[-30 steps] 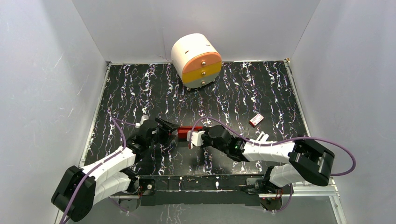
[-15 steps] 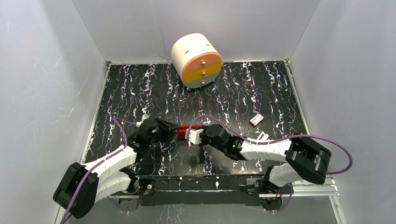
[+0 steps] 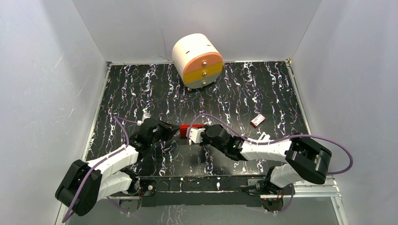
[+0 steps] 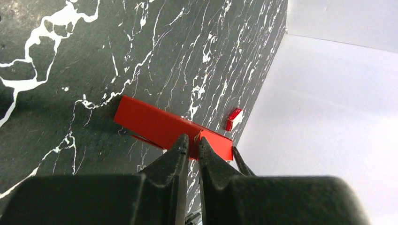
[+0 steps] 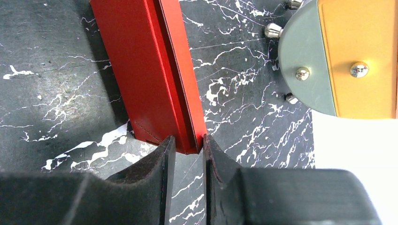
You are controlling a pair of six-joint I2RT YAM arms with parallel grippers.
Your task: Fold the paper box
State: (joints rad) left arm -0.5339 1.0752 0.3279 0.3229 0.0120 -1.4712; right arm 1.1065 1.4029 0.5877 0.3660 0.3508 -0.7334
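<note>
No text, label or number can be read anywhere.

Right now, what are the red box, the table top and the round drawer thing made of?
The paper box looks like thin matte red card: sharp creases, a thin layered edge. The table is black with white veins like marble, maybe only a printed sheet. The drawer unit seems smooth painted wood or plastic; its knobs shine like metal.
</note>
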